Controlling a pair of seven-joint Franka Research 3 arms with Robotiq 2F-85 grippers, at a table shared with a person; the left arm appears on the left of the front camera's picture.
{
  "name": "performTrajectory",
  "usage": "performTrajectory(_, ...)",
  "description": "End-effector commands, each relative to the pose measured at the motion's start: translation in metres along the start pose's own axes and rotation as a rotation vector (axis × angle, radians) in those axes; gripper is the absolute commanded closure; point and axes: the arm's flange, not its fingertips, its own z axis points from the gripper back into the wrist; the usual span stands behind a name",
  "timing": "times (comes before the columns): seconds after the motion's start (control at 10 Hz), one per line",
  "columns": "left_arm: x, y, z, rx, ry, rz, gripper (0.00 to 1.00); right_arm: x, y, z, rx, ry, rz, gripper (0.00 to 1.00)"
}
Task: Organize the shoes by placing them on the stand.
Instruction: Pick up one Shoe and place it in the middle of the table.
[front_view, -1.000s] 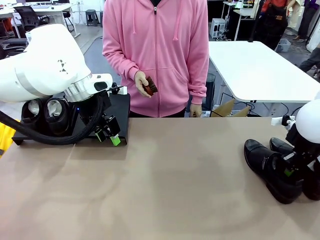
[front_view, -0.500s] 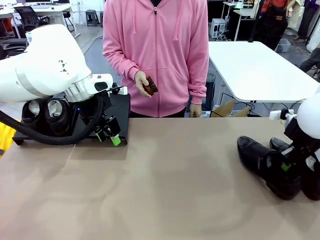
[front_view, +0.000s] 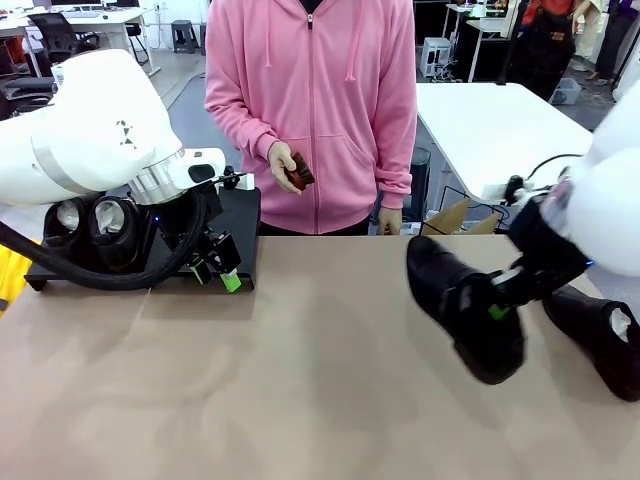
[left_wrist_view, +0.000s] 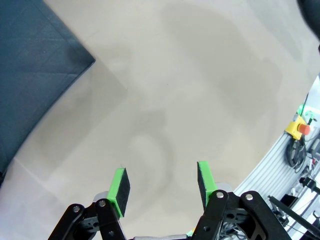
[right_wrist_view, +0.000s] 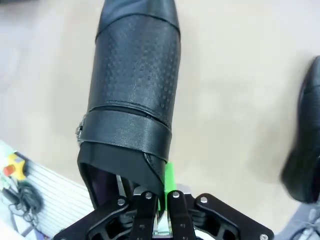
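The right gripper (front_view: 497, 312) is pinching the collar of a black shoe (front_view: 455, 300) above the table (front_view: 330, 410), while the left gripper (left_wrist_view: 162, 182) is hovering partly open and empty beside the stand (front_view: 242, 215).

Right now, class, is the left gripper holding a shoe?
No, the left gripper stands open above the table with nothing in it.

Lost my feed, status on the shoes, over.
Right hand shut on a shoe, mid-table. Left hand open, empty, by the stand. Left arm is clear of the shoe.
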Motion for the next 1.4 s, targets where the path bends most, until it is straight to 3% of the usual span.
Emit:
performTrajectory(0.0, -0.005, 0.0, 0.002, 0.005, 0.005, -0.008, 0.29, -0.036, 0.007, -0.024, 0.059, 0.023, -0.046, 1.0)
performTrajectory(0.1, -0.005, 0.0, 0.002, 0.005, 0.005, -0.008, 0.29, 0.0, 0.0, 0.0, 0.0, 0.0, 0.0, 1.0)
performTrajectory(0.5, -0.005, 0.0, 0.002, 0.005, 0.005, -0.008, 0.29, -0.002, 0.007, -0.006, 0.012, 0.021, -0.014, 1.0)
performTrajectory(0.6, -0.005, 0.0, 0.002, 0.005, 0.005, -0.008, 0.29, 0.008, 0.032, -0.002, 0.107, -0.084, -0.127, 1.0)
performTrajectory(0.7, -0.005, 0.0, 0.002, 0.005, 0.005, -0.008, 0.29, 0.013, 0.058, -0.005, 0.088, -0.137, -0.162, 1.0)
performTrajectory(0.9, -0.005, 0.0, 0.002, 0.005, 0.005, -0.008, 0.29, 0.019, 0.1, -0.026, 0.099, -0.178, -0.186, 1.0)
performTrajectory(1.1, -0.005, 0.0, 0.002, 0.005, 0.005, -0.008, 0.29, 0.031, 0.116, -0.065, 0.043, -0.119, -0.215, 1.0)
performTrajectory(1.3, -0.005, 0.0, 0.002, 0.005, 0.005, -0.008, 0.29, 0.039, 0.123, -0.09, 0.07, -0.083, -0.24, 1.0)
